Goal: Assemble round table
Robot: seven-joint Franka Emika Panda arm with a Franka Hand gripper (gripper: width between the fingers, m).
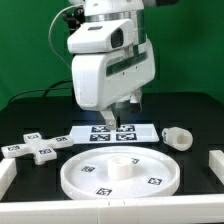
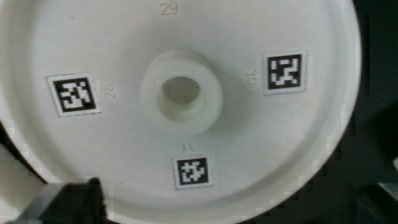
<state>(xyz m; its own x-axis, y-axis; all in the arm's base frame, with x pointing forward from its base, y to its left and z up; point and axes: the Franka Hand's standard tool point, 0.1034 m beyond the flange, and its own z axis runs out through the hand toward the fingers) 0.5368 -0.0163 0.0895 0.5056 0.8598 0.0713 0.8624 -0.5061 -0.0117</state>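
Note:
The large rimmed round disc (image 1: 80,176) lies flat on the table at the front, with a raised hub (image 1: 120,166) at its middle and several tags on its face. In the wrist view the disc (image 2: 178,40) fills the picture, hub (image 2: 178,92) near the centre. My gripper (image 1: 124,108) hangs above the far edge of the disc, open and empty, apart from it. Two dark fingertips show in the wrist view. The cross-shaped piece (image 1: 38,147) lies at the exterior view's left. The short cylinder leg (image 1: 178,137) lies on its side at the right.
The marker board (image 1: 115,133) lies flat behind the disc, beyond the gripper. White rails stand at the front left (image 1: 6,176) and front right (image 1: 215,165) of the black table. A green wall is at the back.

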